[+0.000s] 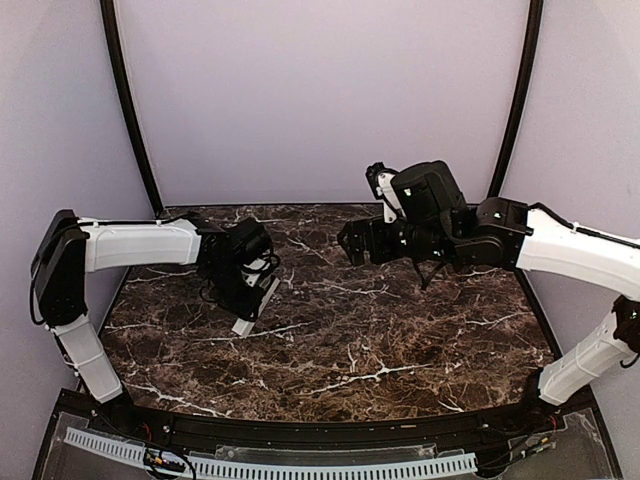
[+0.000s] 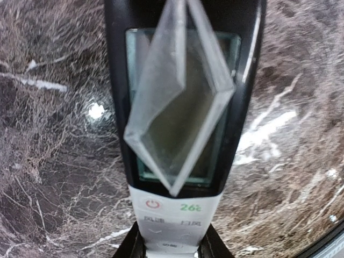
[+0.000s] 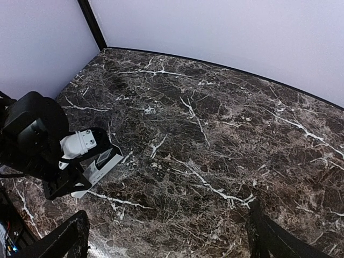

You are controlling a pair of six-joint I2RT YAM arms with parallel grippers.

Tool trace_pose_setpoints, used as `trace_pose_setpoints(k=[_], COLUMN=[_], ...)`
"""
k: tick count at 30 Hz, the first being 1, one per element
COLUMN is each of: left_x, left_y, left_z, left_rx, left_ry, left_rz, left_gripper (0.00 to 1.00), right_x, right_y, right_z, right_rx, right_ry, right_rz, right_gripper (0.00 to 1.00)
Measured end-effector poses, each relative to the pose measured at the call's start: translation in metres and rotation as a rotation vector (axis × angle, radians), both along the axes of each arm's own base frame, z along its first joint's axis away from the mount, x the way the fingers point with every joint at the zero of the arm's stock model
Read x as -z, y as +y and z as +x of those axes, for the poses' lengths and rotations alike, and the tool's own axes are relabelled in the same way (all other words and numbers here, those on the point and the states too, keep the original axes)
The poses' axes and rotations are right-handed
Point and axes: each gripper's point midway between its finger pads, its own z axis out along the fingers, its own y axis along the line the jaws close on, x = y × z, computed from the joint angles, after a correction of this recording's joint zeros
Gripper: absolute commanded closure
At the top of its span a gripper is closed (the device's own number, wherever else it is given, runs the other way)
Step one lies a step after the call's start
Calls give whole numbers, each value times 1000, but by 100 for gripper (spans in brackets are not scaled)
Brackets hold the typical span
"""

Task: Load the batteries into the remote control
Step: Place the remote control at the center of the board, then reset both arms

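Two arms reach over a dark marble counter (image 1: 400, 340). From above, the left end effector (image 1: 247, 272) clamps the white remote control (image 1: 256, 303), whose long axis slants down toward the counter. The right end effector (image 1: 352, 242) hovers well to its right.

Left wrist: the remote's display (image 2: 161, 156) faces the camera.

Right wrist: fingers (image 3: 70, 236) spread wide, holding nothing. No batteries are visible.

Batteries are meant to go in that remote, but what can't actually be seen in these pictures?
Batteries: absent from every view.
Remote control screen: left wrist view, a blurred clear piece, unidentifiable, covers it.
Remote's body: top view, left tool hides most.
Right tool: right wrist view, bottom edge cuts most of it.
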Motion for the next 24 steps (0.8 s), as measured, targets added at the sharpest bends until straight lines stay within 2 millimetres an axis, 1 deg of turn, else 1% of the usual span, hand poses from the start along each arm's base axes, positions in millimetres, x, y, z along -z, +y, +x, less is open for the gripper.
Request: trace_pose_setpoints(k=[2,6,7,8,9,10,11,12,13,16,19,21,24], left_x=[14,31,36,41,44,48,50,49,49,52,57,55,46], left_y=[14,29,32,34,35,35,36,35,34,33,32,31,26], left_z=[1,4,4,5,5,5,4,4,3,-1,-5,-6,1], left_rx=[-11,-16,-15,-13,-10,-9,-3,2,7,21,33,38,35], left_ry=[54,133,154,172,185,197,211,219,225,249,276,282,253], left_rz=[58,119,134,148,158,167,173,172,173,169,166,157,132], left_gripper=[100,100,99,93,90,77,70,58,50,44,33,26,24], right_x=[7,17,19,22,25,27,29,30,32,32,32,32,33], right_y=[-3,-6,-6,-6,-6,-7,-7,-7,-7,-7,-7,-7,-10], right_z=[-1,-2,-2,-2,-2,-2,-2,-2,-2,-2,-2,-2,1], right_rx=[8,14,15,15,16,16,16,15,15,14,14,16,31], right_ry=[18,40,45,51,55,59,62,64,66,66,67,67,70], right_rz=[-21,-53,-61,-70,-78,-84,-91,-97,-102,-104,-105,-105,-99], right_gripper=[1,1,1,1,1,1,1,1,1,1,1,1,1])
